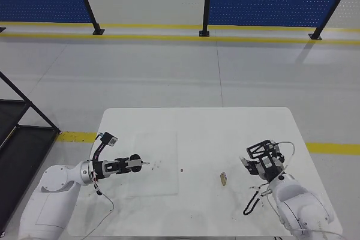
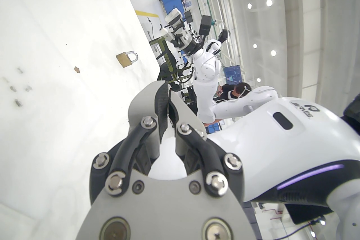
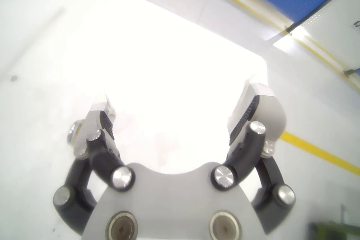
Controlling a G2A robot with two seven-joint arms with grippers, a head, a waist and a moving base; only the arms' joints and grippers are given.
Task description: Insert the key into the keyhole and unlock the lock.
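Left claw [image 2: 168, 90] closed, lock [image 2: 125, 59] well apart

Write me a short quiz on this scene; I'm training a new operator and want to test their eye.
1. True or false: the padlock lies on the table between the left gripper and the right gripper.
2. Which gripper is wide open?
3. The left gripper is: A) clamped on the padlock; B) shut on the key, away from the padlock; C) resting on the floor.
Key: 1 true; 2 right; 3 B.
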